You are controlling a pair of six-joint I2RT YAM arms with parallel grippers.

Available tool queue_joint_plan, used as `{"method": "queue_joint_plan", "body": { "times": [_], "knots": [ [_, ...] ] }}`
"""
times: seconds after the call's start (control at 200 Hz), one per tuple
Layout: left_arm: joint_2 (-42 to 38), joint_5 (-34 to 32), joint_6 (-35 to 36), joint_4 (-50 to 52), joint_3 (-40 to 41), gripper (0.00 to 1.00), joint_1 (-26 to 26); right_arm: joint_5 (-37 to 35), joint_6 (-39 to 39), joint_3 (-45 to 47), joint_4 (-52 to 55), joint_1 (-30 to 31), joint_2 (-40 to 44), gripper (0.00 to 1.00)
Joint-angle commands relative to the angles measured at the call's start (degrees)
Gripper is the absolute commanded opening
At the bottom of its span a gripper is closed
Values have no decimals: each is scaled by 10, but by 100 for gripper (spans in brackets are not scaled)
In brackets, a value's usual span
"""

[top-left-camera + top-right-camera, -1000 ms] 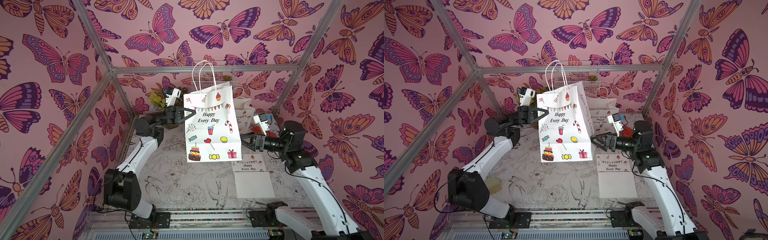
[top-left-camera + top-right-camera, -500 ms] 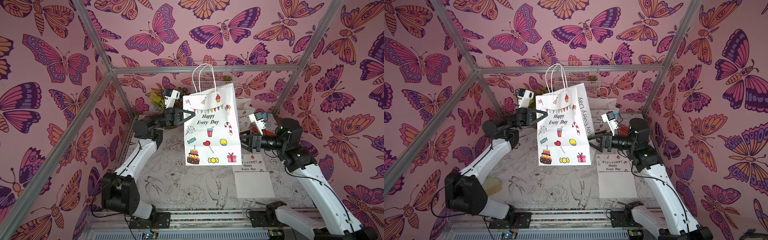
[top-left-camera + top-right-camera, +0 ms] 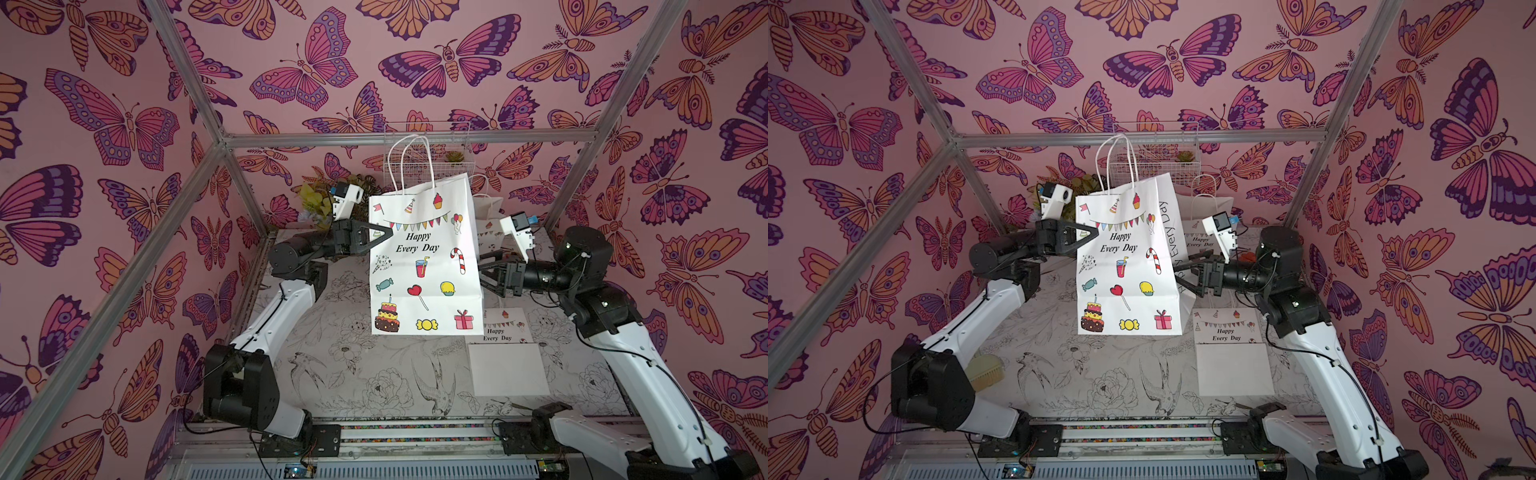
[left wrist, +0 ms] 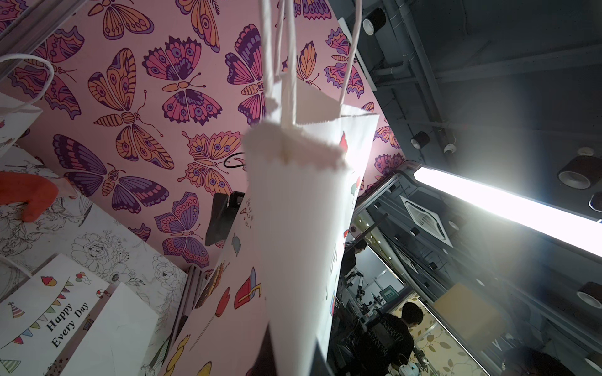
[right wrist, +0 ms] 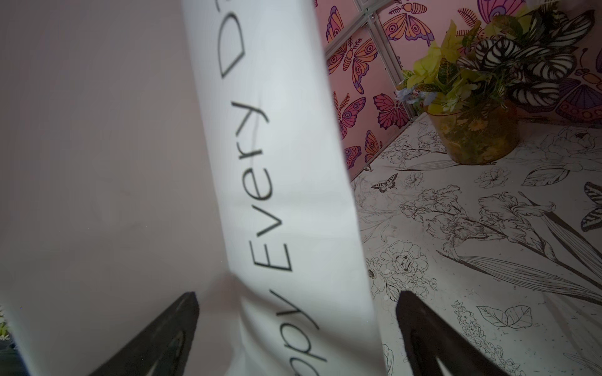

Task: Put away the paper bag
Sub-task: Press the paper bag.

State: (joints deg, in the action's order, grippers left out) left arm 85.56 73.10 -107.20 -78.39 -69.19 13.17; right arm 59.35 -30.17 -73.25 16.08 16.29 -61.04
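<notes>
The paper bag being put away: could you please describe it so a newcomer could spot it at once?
Look above the middle of the flower-printed table. The paper bag hangs upright, pinched at its edge by the left gripper. Unlike the flat bag lying on the table, it is off the surface.

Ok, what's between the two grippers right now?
The paper bag hangs between the left gripper, shut on its edge, and the open right gripper, in both top views.

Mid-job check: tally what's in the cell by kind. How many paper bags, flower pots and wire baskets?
Paper bags: 3 (held bag, flat bag, standing bag)
Flower pot: 1
Wire basket: 1
Total: 5
</notes>
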Motion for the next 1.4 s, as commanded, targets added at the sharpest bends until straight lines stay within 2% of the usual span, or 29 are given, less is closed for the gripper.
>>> {"method": "queue_joint_plan", "body": {
  "times": [0.0,0.24,0.581,0.671,0.756,0.886,1.021,1.206,1.317,1.392],
  "knots": [
    [-18,-5,6,-19,18,0,2,4,-5,-37,-9,5,-5,97],
    [-26,3,17,-12,40,0,-3,75,-167,-67,-204,1,-29,97],
    [-17,-2,37,2,56,3,-5,96,-290,-97,-344,3,-58,95],
    [-16,-4,51,16,62,4,-5,97,-264,-123,-301,13,-65,94],
    [-20,-8,78,52,71,5,-5,91,-182,-161,-194,31,-74,92],
    [-43,-10,173,182,78,5,-4,61,-78,-206,-50,56,-89,88],
    [-75,-13,287,340,73,6,-4,29,-44,-223,8,58,-101,82],
    [-94,-22,315,397,70,6,-4,-15,11,-254,89,69,-114,79],
    [-108,-29,364,467,64,7,-4,-21,14,-262,94,73,-119,80],
    [-111,-31,370,481,64,7,-4,-21,14,-267,95,76,-124,80]
  ]
}}
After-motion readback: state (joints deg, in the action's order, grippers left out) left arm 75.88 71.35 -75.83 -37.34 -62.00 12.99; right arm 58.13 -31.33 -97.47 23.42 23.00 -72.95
